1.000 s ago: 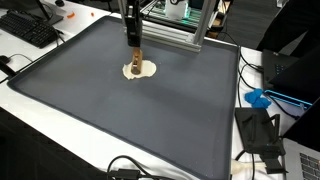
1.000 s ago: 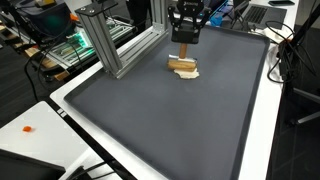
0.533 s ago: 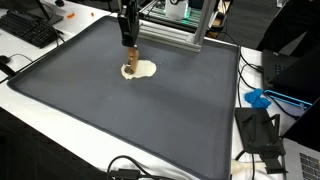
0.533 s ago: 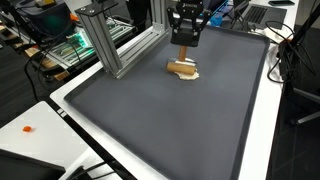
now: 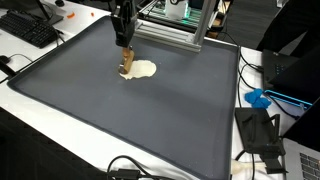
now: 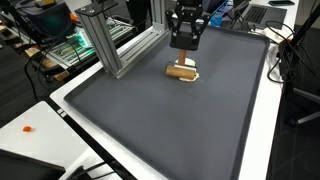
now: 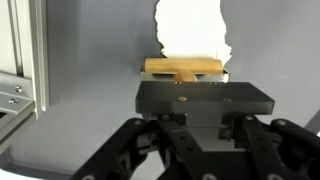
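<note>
Starting at the near edge: black cables lie on the white tabletop, just outside the raised rim of the big dark grey rubber mat. From that rim inward the mat is bare, with wide room for moving on the near side and towards both side rims.

Past the middle, a flat cream-white irregular patch lies on the mat. A T-shaped light wooden tool stands upright at the patch's edge with its crossbar down. The wrist view shows the crossbar lying across the patch's border, half on the grey.

The black Robotiq gripper is directly above with its fingers clamped on the tool's stem. In the wrist view the gripper body hides the fingertips.

Just behind it is a silver aluminium extrusion frame, close to the gripper, so that side is tight. A black keyboard sits off the mat at a far corner. A blue plastic object sits beyond one side rim.
</note>
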